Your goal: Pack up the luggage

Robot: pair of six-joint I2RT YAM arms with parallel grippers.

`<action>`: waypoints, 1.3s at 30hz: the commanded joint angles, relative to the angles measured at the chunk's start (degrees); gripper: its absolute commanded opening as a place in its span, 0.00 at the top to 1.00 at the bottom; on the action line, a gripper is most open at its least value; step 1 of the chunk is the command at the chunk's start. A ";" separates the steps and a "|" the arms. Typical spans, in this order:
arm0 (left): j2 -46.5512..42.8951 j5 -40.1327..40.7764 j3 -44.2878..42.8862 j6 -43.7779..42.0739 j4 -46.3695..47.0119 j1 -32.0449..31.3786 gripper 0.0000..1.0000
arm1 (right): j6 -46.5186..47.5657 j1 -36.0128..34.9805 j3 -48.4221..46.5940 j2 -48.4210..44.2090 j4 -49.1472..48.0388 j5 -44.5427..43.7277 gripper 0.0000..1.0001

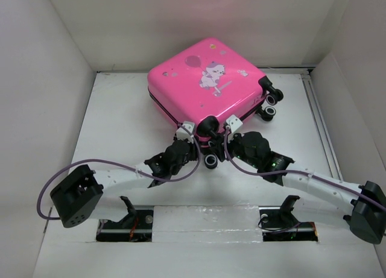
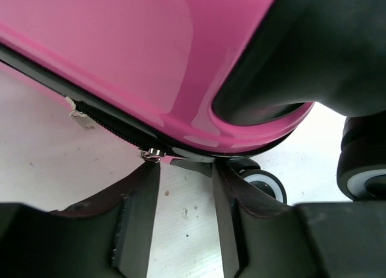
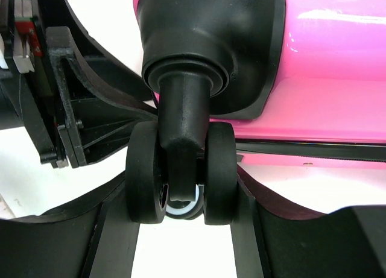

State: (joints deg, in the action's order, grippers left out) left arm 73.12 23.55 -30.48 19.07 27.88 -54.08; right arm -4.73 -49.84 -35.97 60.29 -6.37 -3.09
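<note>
Now we are reaching both arms to the near corner of the luggage (image 1: 205, 79): right hand (image 3: 181, 199) clamping a wheel (image 3: 145, 181), left hand (image 2: 187, 181) half-open at the zipper pull (image 2: 154, 153), grip unclear.

My left arm (image 1: 120, 172): toward 1 o'clock
My left gripper (image 2: 187, 169): jaws partly apart
My right arm (image 1: 313, 184): toward 11 o'clock
My right gripper (image 3: 181, 190): clamped on wheel (image 3: 220, 172)

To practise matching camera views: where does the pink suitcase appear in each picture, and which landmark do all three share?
Top external: pink suitcase, upper centre.
Left wrist: fills the upper half.
Right wrist: upper right.
Shared landmark: its black zipper seam.
</note>
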 commanded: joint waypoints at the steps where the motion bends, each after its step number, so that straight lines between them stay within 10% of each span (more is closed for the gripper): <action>1: 2.99 11.69 -2.66 -1.23 -3.09 2.41 0.66 | 0.16 -1.75 -1.04 -2.90 -2.33 7.05 1.00; 11: -0.08 12.56 -0.90 1.75 -7.13 2.41 0.46 | 0.69 -1.22 -1.56 -2.90 -2.33 7.05 1.00; 30: -0.09 4.67 0.16 -3.51 3.50 3.02 0.55 | 0.69 -0.60 -0.51 -3.95 -2.33 7.58 1.00; 39: -0.52 6.51 -0.90 1.58 -8.37 3.02 0.65 | 1.22 -0.08 -0.51 -2.90 -2.86 8.10 1.00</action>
State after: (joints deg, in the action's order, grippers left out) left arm 73.95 29.39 -30.46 18.04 23.11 -50.83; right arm -4.25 -49.08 -35.73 59.16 -5.67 -1.48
